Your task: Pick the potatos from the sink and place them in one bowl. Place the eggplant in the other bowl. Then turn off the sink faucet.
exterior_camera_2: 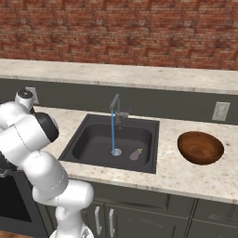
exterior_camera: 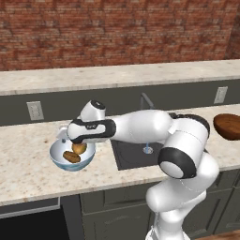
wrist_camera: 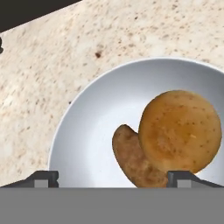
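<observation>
Both potatoes lie in the pale blue-white bowl (exterior_camera: 61, 161) on the counter left of the sink (exterior_camera: 129, 157): the round golden one (exterior_camera: 79, 148) leans on the darker elongated one (exterior_camera: 71, 156). My gripper (exterior_camera: 64, 135) hangs just above the bowl, open and empty. Looking down from the hand, the round potato (wrist_camera: 180, 131) overlaps the long one (wrist_camera: 129, 155) inside the bowl (wrist_camera: 96, 113), with my fingertips (wrist_camera: 43, 177) spread wide around my gripper's gap (wrist_camera: 113, 177). The eggplant (exterior_camera_2: 135, 154) lies in the sink (exterior_camera_2: 93, 139) near the drain. Water runs from the faucet (exterior_camera_2: 116, 108). The brown bowl (exterior_camera_2: 201, 147) stands right of the sink.
A raised back ledge and brick wall run behind the counter. Wall outlets (exterior_camera: 34, 110) (exterior_camera_2: 221, 110) sit on the backsplash. My arm stretches across the sink's left part toward the pale bowl. Bare speckled counter (exterior_camera: 28, 164) surrounds that bowl.
</observation>
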